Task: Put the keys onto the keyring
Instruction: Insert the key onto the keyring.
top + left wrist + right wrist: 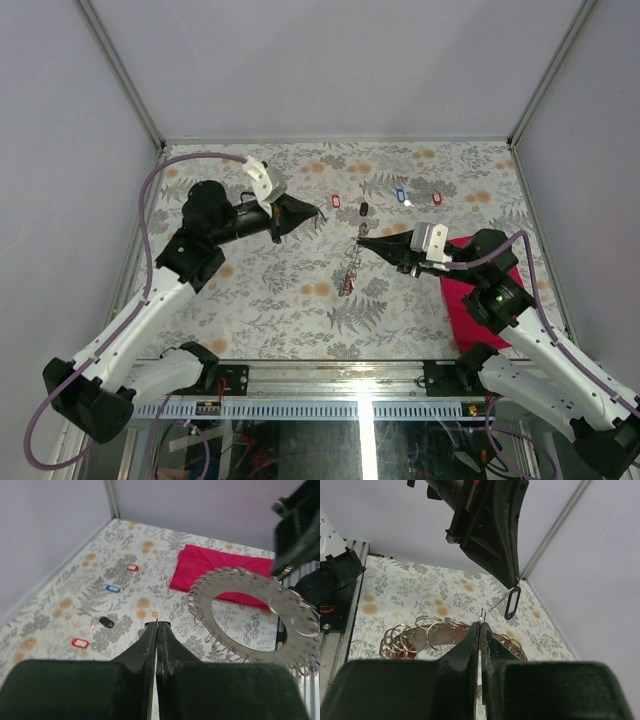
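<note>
No readable text, labels, brands or numbers on anything in view.

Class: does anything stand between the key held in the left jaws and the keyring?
Nothing visible does: only open air separates the key from the keyring, which hangs from the right gripper.

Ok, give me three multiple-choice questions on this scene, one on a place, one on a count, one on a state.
1. Where on the table is the red cloth? A. left side B. right side C. back centre
2. How many red key tags lie on the table? A. one B. two C. four
3. The keyring is A. flat on the table B. draped over the cloth C. clamped in the jaws of the right gripper
Answers: 1 B, it lies on the robot's right. 2 B, two show among the loose tags. 3 C, the jaws are shut on its rim.
</note>
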Motion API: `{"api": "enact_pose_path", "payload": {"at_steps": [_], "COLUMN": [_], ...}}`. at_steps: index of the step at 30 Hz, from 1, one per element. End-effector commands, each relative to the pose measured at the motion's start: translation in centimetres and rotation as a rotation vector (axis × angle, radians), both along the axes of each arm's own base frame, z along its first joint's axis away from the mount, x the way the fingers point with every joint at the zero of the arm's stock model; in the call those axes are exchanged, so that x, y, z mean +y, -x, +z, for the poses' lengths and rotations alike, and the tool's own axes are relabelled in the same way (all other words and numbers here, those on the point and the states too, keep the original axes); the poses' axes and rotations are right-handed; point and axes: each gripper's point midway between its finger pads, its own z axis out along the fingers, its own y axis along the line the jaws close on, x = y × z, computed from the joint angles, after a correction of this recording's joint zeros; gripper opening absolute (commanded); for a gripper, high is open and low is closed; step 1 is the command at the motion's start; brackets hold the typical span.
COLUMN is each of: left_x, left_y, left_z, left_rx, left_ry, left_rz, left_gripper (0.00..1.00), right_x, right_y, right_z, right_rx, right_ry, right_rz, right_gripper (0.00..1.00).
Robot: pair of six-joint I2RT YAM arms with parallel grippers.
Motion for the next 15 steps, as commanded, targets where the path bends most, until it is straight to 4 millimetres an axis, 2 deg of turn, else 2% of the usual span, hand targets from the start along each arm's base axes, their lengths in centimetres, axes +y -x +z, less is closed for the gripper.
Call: {"api": "enact_pose_path", "payload": {"at_steps": [1, 7, 15], "left_x": [0.2, -0.2, -0.6], "left_y": [2.2, 5.1, 7.1], "left_z": [4.1, 6.3, 7.1], "left_rx": [-0.263, -0.383, -0.469], "left_ry": [0.073, 0.129, 0.139], "left_rz": [-0.090, -0.215, -0.332], "left_gripper": [0.00, 0.00, 0.00], "right_x": [0.2, 1.3, 2.6], "right_y": [1.0, 1.7, 3.3], "right_z": [5.7, 6.4, 7.2], "right_rx": [-0.157, -0.019, 0.108], "right_ry": [-0.100, -0.103, -0.099], "right_rz": [0.049, 0.137, 0.258], "right_gripper": [0.01, 0.01, 0.01]}}
